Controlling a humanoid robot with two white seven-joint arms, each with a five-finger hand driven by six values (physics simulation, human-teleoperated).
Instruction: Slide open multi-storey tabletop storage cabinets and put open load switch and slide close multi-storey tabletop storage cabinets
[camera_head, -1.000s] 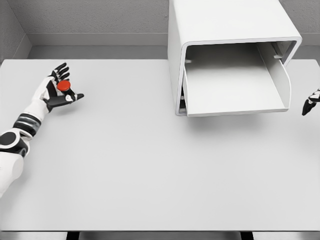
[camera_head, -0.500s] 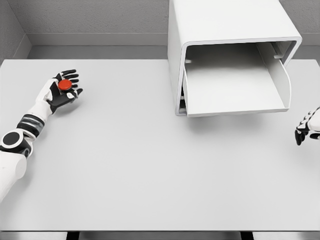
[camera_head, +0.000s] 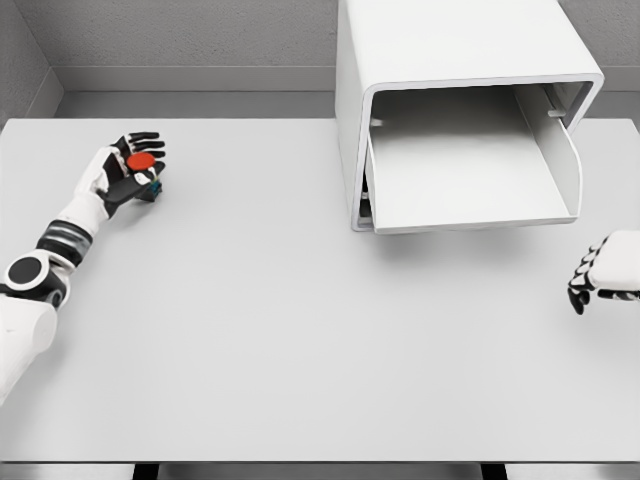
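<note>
A white storage cabinet (camera_head: 450, 60) stands at the back right of the table, its drawer (camera_head: 470, 205) pulled out towards me and showing nothing inside. At the far left, my left hand (camera_head: 135, 170) has its black fingers curled around the load switch (camera_head: 142, 163), a small dark block with a red round button on top. The switch sits at table level in that grip. My right hand (camera_head: 597, 275) is at the right edge, below and right of the drawer, fingers curled and holding nothing.
The white table (camera_head: 300, 330) reaches to a grey back wall. Its front edge runs along the bottom of the view. The cabinet's open drawer overhangs the table between the two hands.
My left hand's fingers have closed around the switch, which was lying against an open palm before. The right hand has come down and inwards from the right edge, curling its fingers.
</note>
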